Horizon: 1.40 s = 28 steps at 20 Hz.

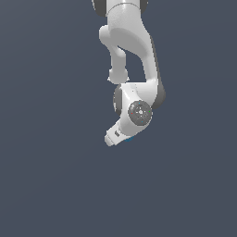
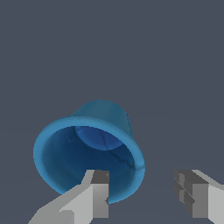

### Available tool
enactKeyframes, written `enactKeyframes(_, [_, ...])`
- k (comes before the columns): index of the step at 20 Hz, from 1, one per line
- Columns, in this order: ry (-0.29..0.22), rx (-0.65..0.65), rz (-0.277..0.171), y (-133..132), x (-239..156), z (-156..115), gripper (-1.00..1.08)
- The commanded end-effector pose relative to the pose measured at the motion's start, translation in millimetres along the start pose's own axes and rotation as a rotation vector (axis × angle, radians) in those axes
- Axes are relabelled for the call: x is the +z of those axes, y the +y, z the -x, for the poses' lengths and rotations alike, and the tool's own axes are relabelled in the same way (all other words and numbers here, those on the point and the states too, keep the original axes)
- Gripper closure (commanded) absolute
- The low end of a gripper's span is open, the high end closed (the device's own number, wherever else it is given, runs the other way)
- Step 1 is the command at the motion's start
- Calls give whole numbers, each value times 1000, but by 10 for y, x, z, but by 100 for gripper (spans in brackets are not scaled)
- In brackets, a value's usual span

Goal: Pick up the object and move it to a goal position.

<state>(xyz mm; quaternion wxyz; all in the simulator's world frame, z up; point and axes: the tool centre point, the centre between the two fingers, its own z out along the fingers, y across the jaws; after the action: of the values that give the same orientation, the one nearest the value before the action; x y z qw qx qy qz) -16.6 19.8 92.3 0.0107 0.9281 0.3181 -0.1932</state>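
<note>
The object [image 2: 87, 148] is a small blue cup with a flared rim, and the wrist view looks into its hollow top. My gripper [image 2: 146, 192] is open just above it. One fingertip [image 2: 99, 192] overlaps the near part of the cup's rim, and the other fingertip [image 2: 192, 194] stands clear of the cup to the side. Whether the finger touches the rim I cannot tell. In the exterior view the white arm's hand [image 1: 114, 134] points down at the floor and covers nearly all of the object [image 1: 129, 138], which shows only as a thin blue sliver at the hand's edge.
A plain dark grey surface [image 1: 55, 185] spreads all around. The arm's links [image 1: 134, 51] come down from the top of the exterior view. No goal marker shows.
</note>
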Motion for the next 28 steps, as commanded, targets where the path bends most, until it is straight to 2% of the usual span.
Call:
enactKeyframes(1, [0,0,0,2,12,1,-20])
enactKeyframes(12, [-2,-5,0,-5,299,8,-20])
enactKeyframes(13, [-2,-5,0,-5,299,8,108])
enactKeyframes(28, [-2,-5,0,13,215,55,108])
